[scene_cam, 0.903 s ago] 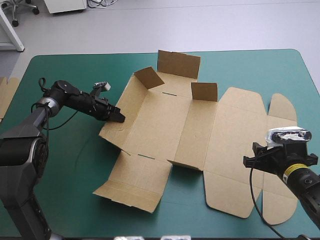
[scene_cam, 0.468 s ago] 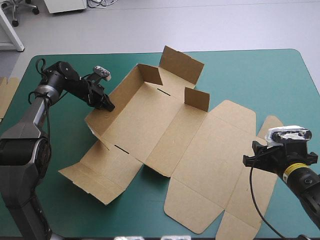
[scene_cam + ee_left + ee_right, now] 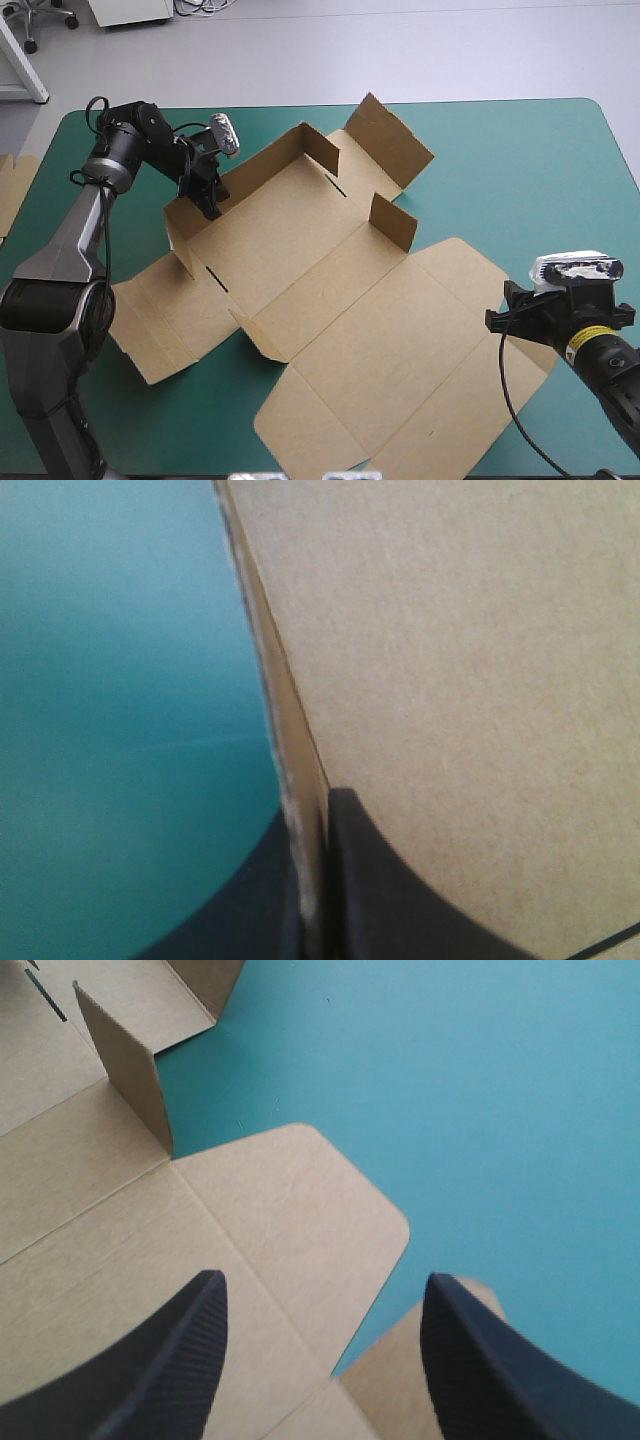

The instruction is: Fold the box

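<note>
Box: the brown box [image 3: 330, 300] lay opened out slantwise across the teal-green surface [image 3: 520, 150]. Its tray end was toward the far left and its lid end toward the near right, and most panels were flat.
Left jaws: they were all but closed on the upper edge of the raised end wall [image 3: 180, 238] at the tray's left end. In the wrist view the board's edge stood pinched between the black fingers [image 3: 400, 880].
Right jaws: they were spread wide and gripped nothing. They hung over the rounded lid flap [image 3: 300, 1210], apparently clear of it.
Step in hand: it looked like the whole box was being turned round by its raised wall, with the tucking not yet done.
Doing it well: the wall would need swinging round to turn the whole box. The sheet looked light and likely to slide on the cover.
Help from the right: pressing down on the flat lid panel would probably hinder the box's turning.
Tabs: the upright corner tab [image 3: 392, 222] and its partner [image 3: 320, 150] should end up inside the wall before any tuck.
Risk: a thin edge grip could slip or buckle the board if it were twisted hard.
</note>
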